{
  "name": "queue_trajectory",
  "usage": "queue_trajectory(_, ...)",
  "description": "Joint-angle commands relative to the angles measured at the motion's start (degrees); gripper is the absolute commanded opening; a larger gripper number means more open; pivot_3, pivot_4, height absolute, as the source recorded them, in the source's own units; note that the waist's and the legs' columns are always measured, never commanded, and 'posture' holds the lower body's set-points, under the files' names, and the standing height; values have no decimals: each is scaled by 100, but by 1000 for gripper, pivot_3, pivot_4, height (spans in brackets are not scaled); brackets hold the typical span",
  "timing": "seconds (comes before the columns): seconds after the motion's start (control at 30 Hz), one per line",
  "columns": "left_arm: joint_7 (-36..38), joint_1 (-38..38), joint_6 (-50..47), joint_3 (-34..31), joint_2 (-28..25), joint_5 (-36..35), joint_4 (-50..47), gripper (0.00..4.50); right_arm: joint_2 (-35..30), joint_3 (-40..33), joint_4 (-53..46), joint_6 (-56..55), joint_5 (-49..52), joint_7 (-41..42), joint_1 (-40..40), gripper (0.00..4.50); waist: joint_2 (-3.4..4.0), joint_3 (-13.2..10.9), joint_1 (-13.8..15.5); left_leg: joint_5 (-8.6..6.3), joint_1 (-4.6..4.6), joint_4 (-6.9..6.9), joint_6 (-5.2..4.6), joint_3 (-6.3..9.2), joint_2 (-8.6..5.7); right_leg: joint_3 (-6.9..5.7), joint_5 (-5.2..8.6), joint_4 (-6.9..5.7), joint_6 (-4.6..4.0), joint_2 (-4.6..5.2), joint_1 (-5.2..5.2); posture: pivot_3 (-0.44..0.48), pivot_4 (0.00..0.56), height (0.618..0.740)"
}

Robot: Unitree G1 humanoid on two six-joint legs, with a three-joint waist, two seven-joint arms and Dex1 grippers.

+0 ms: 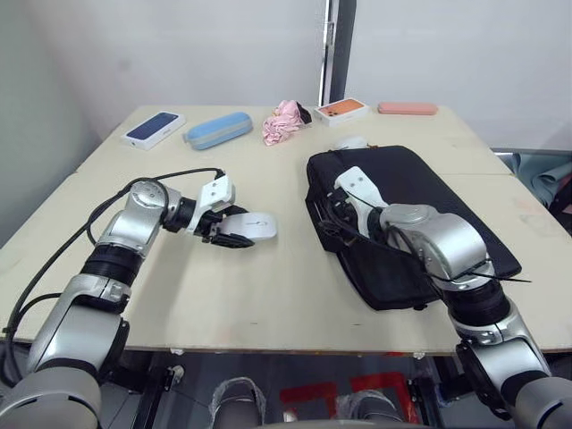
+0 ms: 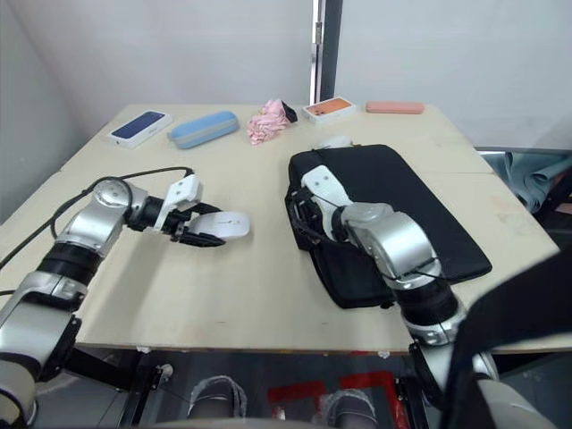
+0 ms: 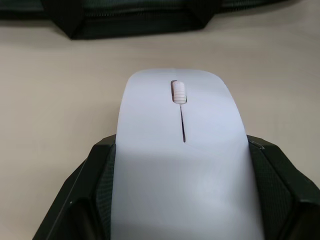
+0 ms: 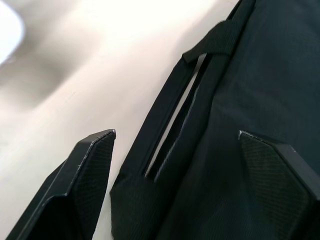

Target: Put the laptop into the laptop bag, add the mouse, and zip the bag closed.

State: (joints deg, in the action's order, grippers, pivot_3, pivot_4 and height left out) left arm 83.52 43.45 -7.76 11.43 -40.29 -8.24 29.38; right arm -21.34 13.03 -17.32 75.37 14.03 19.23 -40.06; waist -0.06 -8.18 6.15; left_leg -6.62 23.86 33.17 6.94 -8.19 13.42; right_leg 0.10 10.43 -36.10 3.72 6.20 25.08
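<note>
The flat glossy white mouse [image 3: 182, 165], scroll wheel showing, is clamped between the left gripper [image 1: 234, 231] fingers over the table [image 1: 268, 286], while the right gripper [image 4: 175, 185] stands wide over the black laptop bag [image 1: 420, 206], which lies apparently closed, its inside hidden.

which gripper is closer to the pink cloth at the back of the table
Right. The left gripper, shut on the mouse, sits farther from the pink cloth. The right gripper is open at the laptop bag's handle edge, slightly nearer.
</note>
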Motion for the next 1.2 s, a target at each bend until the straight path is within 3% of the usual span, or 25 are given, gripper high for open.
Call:
queue_trajectory(0.03,-20,-32,-54,-159,-49,-101,-365,2871,-16,125,205,-386,-197,-53,-235,4168,0,0,-3,0,0,0,0,0,0,0,0,0,0,0,0,0,150,740)
queue_trajectory(0.2,-117,-125,-199,-189,-9,-159,-584,2871,377,-83,507,-674,24,138,-466,4168,0,0,-31,0,1,-2,1,0,0,0,0,0,0,-1,2,0,150,740)
queue_trajectory(0.43,-194,-137,-327,-196,4,-193,-714,2871,-162,163,1284,-1310,-614,89,-770,4168,0,0,-26,0,4,-1,1,0,0,-1,1,1,-1,-1,1,0,150,740)
queue_trajectory(0.63,-206,-123,-373,-180,26,-209,-750,2871,-374,934,1492,-1609,-1248,117,-712,4168,0,0,-68,1,3,-3,1,0,1,-1,1,1,-1,-3,3,0,150,740)
queue_trajectory(0.9,-262,-142,-432,-181,95,-235,-798,2871,-2,748,1301,-1115,-1319,32,-819,4168,0,0,-58,0,3,-1,0,0,2,0,1,1,-2,-4,3,0,150,740)
queue_trajectory(1.2,-364,-281,-530,-174,186,-285,-961,2871,-198,1267,1259,-1073,-1771,-99,-673,4168,0,0,-52,1,2,-2,1,0,2,0,1,0,-1,-4,2,0,150,740)
